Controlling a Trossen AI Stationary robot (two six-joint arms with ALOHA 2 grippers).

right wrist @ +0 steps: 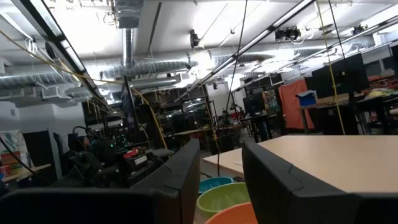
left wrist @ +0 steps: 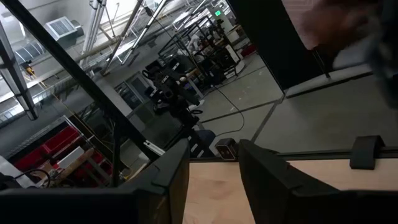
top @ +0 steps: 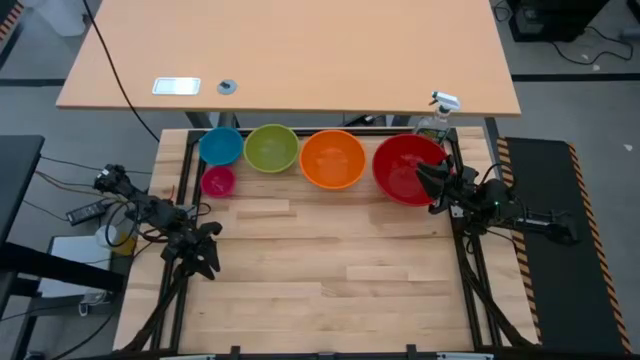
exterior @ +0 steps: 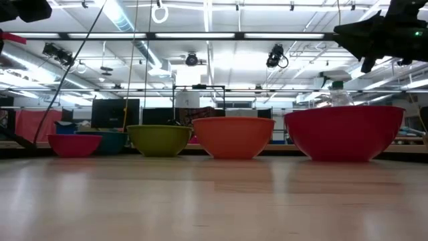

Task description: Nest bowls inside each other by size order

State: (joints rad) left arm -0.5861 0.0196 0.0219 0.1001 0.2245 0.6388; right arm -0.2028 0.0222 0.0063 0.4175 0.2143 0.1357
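Note:
Five bowls stand upright on their bases along the table's far edge: the red bowl at the right, then the orange bowl, the lime green bowl and the blue bowl, with the pink bowl just in front of the blue one. My right gripper is open above the red bowl's right rim, touching nothing. My left gripper is open and empty over the table's left side, nearer the front.
A clear spray bottle stands behind the red bowl at the far right corner. A larger tan table lies beyond the work table. Bare wood fills the middle and front of the work table.

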